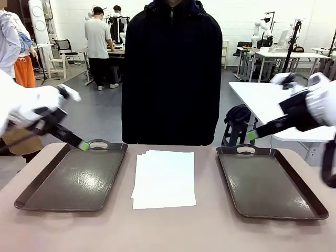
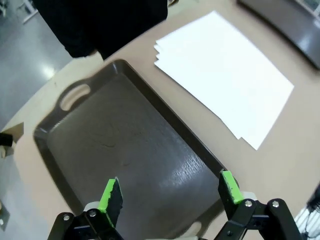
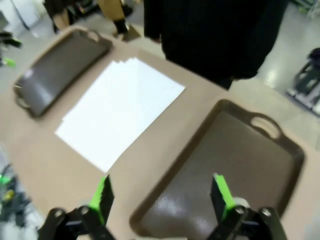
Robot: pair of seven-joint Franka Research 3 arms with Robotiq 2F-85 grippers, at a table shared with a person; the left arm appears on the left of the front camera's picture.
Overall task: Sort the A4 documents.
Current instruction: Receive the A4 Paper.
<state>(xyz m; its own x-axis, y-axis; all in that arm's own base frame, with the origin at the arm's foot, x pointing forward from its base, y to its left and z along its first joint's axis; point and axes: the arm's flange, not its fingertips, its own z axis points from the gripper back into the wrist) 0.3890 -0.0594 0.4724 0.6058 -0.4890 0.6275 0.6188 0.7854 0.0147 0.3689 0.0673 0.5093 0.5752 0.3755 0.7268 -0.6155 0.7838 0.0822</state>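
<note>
**A4 documents** (image 1: pixel 164 178): a flat stack of plain white sheets at centre frame in the front view. They lie on the table (image 1: pixel 168 231) with their far corners slightly fanned. The stack sits between two dark trays and touches neither.

**Left tray** (image 1: pixel 73 178), lower left, and **right tray** (image 1: pixel 270 184), lower right: both floors are bare, and a cut-out handle shows at each far end. A person (image 1: pixel 172 73) in dark clothing stands at the far edge, upper centre.

**Left gripper** (image 2: pixel 170 189): the fingers are spread wide with nothing between them, and it hovers above the left tray. In its wrist view the stack lies at upper right, well apart from the green pads.

**Right gripper** (image 3: pixel 161 194): it is likewise spread and holds nothing, above the edge of the right tray. In its wrist view the stack lies at upper left, well apart.

**Step in hand (judged):** this is the opening of the sort, as no sheet is lifted and none lies in a tray.

**Next move (judged):** one gripper must travel inward to the stack and take the top sheet alone. Thin paper lying flat offers little to pinch, so the fanned corners look the likeliest purchase. The risk is dragging several sheets at once.
</note>
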